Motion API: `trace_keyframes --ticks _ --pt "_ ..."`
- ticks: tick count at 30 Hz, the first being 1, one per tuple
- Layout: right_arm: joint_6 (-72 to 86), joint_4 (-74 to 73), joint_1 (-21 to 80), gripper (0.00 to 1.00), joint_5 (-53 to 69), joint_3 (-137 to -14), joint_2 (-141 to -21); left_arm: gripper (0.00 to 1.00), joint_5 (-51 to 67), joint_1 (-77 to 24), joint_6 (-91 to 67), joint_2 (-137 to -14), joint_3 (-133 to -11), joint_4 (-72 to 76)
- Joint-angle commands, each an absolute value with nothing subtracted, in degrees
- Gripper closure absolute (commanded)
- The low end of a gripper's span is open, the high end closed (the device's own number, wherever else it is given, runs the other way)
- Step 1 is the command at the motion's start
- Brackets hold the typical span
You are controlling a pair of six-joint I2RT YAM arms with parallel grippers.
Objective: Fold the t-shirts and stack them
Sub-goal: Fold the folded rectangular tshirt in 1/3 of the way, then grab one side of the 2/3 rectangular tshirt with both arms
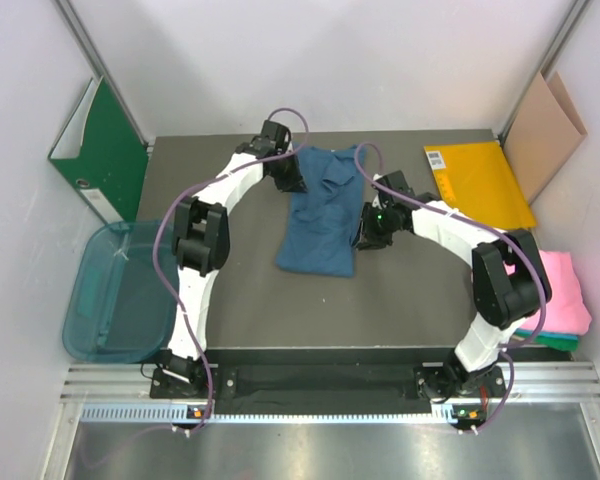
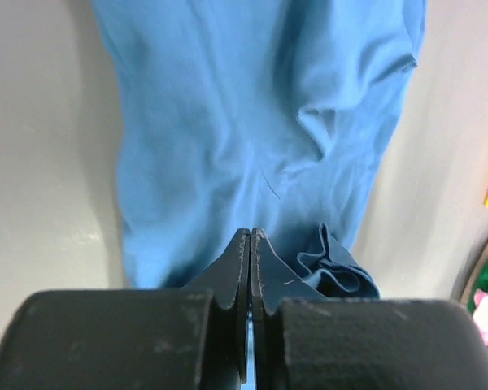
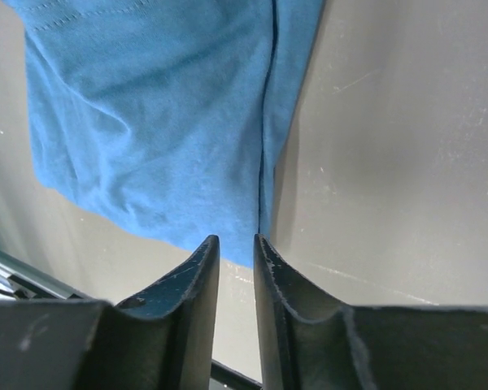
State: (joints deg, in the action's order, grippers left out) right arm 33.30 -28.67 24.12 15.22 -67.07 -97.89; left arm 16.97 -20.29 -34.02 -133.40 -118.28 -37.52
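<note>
The dark blue t-shirt (image 1: 318,215) lies lengthwise in the middle of the table, folded into a long strip. My left gripper (image 1: 290,180) is at its far left edge. In the left wrist view the gripper (image 2: 250,234) has its jaws pressed together at the shirt's end (image 2: 228,122), with bunched cloth beside the right finger. My right gripper (image 1: 365,235) is at the shirt's right edge. In the right wrist view it (image 3: 236,240) is narrowly open and empty, just short of the shirt's hem corner (image 3: 146,122). The pink t-shirt (image 1: 560,285) lies folded on the teal-green one (image 1: 555,340) at the right.
A green binder (image 1: 105,155) leans on the left wall. A teal plastic bin (image 1: 120,290) sits at the left. A yellow envelope (image 1: 477,180) lies at the back right, next to a brown cardboard sheet (image 1: 545,130).
</note>
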Motion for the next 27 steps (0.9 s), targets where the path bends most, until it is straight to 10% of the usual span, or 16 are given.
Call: trace_keyframes --ticks 1,4,6,12,27 --pt "34.2 -28.2 23.6 0.71 14.7 -65.7 -93.3 1.00 14.1 -17.7 -31.3 -127.7 -117.8 -40.1" --pt "35.0 -27.5 23.6 0.50 15.5 -63.9 -91.8 0.92 12.7 -15.8 -29.0 -120.4 -111.7 -41.0" --pt "35.1 -26.5 23.7 0.29 16.5 -62.1 -91.1 0.02 11.3 -14.9 -27.2 -117.3 -106.2 -44.4" --pt "35.7 -24.5 23.9 0.08 18.4 -58.0 -89.6 0.01 13.1 -14.3 -27.9 -105.0 -85.1 -44.5" --pt "49.2 -5.2 25.8 0.30 26.6 -50.5 -97.5 0.14 23.6 -14.6 -36.5 -101.9 -64.2 -27.1"
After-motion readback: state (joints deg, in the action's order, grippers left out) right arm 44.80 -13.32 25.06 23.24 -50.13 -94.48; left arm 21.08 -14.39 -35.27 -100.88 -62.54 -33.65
